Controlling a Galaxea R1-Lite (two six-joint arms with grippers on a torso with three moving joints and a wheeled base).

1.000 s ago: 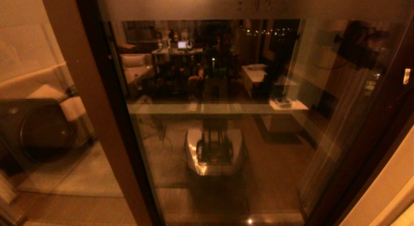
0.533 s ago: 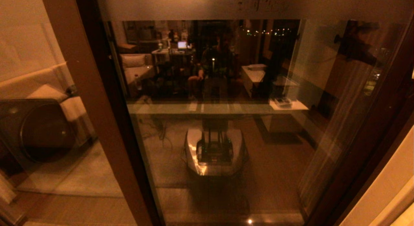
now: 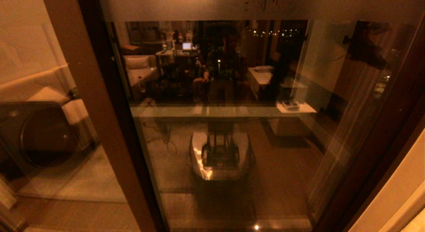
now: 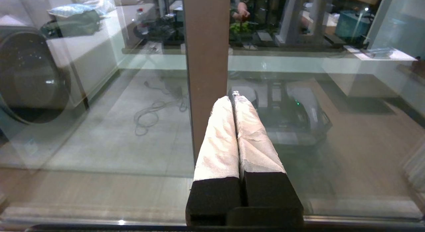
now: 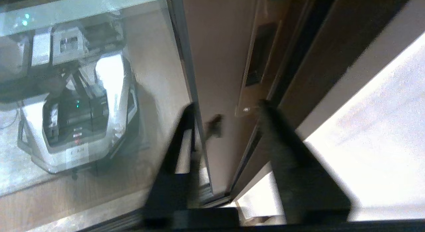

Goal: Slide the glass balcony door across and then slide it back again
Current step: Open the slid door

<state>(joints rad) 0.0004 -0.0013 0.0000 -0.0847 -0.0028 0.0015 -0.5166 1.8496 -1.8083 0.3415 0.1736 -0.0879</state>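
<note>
The glass balcony door point(image 3: 285, 149) fills the middle of the head view, with a frosted band on top and a brown frame. Its stile point(image 5: 219, 59) carries a narrow dark handle slot point(image 5: 260, 49) with a small screw below it. My right gripper point(image 5: 225, 114) is open in front of that stile, just below the slot, with nothing between its black fingers. My left gripper point(image 4: 233, 98) is shut and empty, its white-wrapped fingers pointing at the glass beside a brown upright point(image 4: 206, 59). Neither gripper shows in the head view.
A round-doored washing machine point(image 3: 43, 135) stands behind the left glass panel point(image 3: 49, 75). My own base is mirrored in the door glass point(image 3: 219, 155). A pale wall point(image 3: 398, 192) borders the door frame on the right.
A white piece at the head view's upper right has slipped out of sight. The door has not visibly shifted.
</note>
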